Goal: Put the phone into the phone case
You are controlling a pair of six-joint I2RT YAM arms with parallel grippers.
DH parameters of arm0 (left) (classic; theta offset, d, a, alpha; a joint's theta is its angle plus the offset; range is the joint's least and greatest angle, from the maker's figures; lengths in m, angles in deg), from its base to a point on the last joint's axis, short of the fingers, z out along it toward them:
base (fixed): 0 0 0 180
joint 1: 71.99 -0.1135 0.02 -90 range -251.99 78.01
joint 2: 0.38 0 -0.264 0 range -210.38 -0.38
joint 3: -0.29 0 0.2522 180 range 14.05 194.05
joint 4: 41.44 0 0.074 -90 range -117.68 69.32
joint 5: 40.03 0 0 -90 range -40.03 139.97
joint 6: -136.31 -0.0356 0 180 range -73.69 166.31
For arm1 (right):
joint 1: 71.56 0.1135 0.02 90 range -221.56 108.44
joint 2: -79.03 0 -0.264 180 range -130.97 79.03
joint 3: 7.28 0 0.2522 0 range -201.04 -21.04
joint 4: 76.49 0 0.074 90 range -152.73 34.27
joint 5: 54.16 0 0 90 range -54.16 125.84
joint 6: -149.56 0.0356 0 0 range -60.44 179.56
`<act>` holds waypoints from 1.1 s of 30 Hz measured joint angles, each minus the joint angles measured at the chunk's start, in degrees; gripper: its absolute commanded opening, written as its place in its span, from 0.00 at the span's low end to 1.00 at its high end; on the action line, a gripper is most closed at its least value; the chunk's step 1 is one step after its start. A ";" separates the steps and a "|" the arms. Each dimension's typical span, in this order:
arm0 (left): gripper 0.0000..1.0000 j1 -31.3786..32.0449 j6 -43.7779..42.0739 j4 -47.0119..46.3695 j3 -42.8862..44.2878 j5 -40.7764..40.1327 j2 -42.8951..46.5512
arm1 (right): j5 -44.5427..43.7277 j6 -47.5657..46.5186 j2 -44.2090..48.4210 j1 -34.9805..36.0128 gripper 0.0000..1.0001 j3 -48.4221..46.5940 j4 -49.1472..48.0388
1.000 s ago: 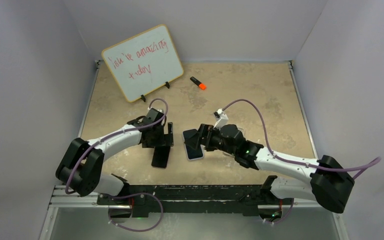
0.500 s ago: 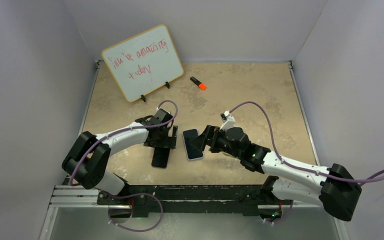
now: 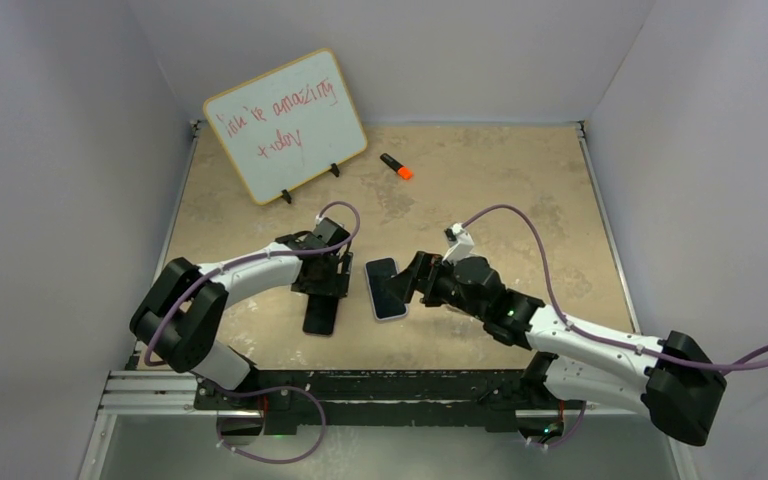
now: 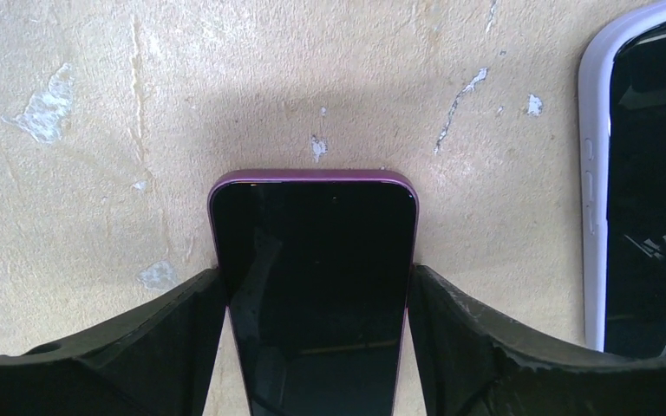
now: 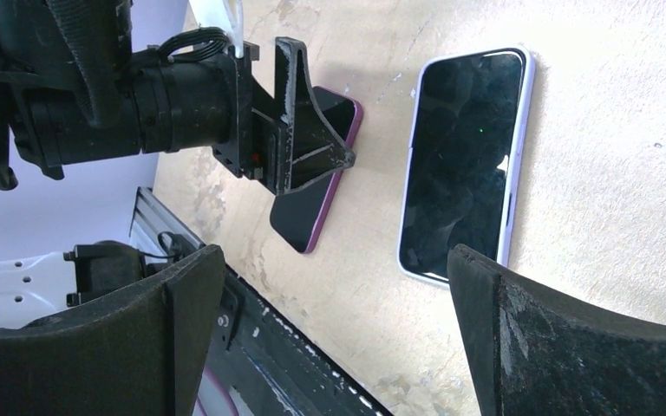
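Observation:
The phone (image 3: 322,314), dark screen with a purple edge, lies flat on the table; it also shows in the left wrist view (image 4: 312,260) and the right wrist view (image 5: 316,195). My left gripper (image 3: 326,287) (image 4: 316,276) has a finger pressed on each long side of it. The phone case (image 3: 385,288), pale purple-rimmed with a dark inside, lies just right of the phone and shows in both wrist views (image 4: 650,173) (image 5: 464,160). My right gripper (image 3: 417,279) (image 5: 347,347) is wide open and empty, at the case's right side.
A whiteboard (image 3: 285,125) with red writing stands at the back left. An orange and black marker (image 3: 396,167) lies at the back middle. The metal rail (image 3: 360,385) runs along the table's near edge.
My right gripper has moved slightly to the right. My left gripper has closed onto the phone. Phone and case lie about where they were.

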 measured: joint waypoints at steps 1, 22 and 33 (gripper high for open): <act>0.65 0.00 0.15 -0.02 -0.02 0.00 0.00 | 0.11 0.00 -0.11 0.00 0.98 0.09 0.00; 0.54 -3.17 9.68 -6.45 -8.31 13.09 11.65 | 10.62 2.58 -16.15 0.00 0.60 0.28 -12.74; 0.53 -5.01 14.21 -11.19 -13.70 17.97 16.09 | 14.34 4.17 -27.61 2.91 0.58 -1.36 -18.95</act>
